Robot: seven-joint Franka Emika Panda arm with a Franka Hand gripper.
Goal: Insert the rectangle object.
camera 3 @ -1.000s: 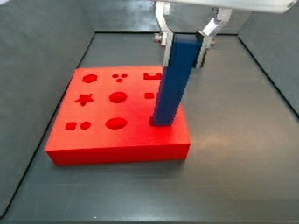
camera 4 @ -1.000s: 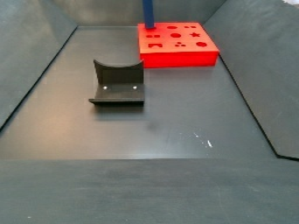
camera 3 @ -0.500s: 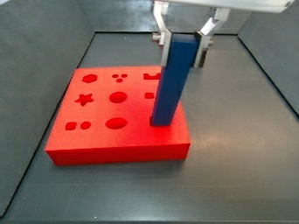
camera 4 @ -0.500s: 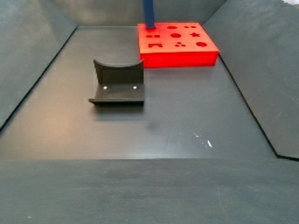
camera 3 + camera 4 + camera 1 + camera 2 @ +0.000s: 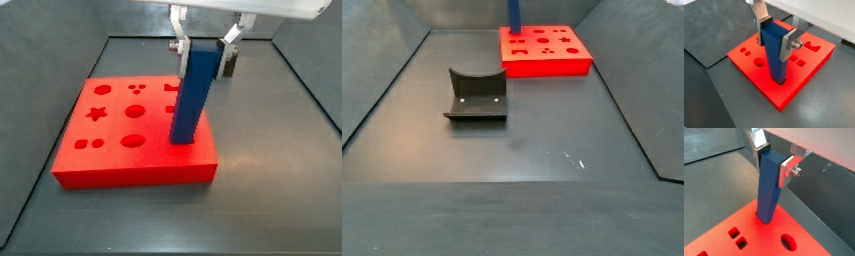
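Observation:
The rectangle object, a long blue bar (image 5: 191, 95), stands nearly upright and leans slightly. Its top is gripped and its lower end meets the red board (image 5: 114, 165) near one corner. My gripper (image 5: 203, 45) is shut on the bar's top, one silver finger on each side. Both wrist views show the bar (image 5: 774, 52) (image 5: 767, 188) between the fingers (image 5: 763, 17) (image 5: 787, 170), with its foot on the red board (image 5: 801, 82) (image 5: 757, 238). The spot under the foot is hidden. In a side view the board (image 5: 556, 62) lies far back, and only the bar's lower part (image 5: 512, 12) shows.
The board has several shaped holes, among them a star (image 5: 96, 113) and a round hole (image 5: 132, 141). The dark fixture (image 5: 476, 95) stands on the grey floor, apart from the board. Dark walls (image 5: 305, 90) enclose the floor.
The gripper and the bar's top have shifted a little to the left, so the bar leans a little less. Its lower end has also shifted a little to the left on the board.

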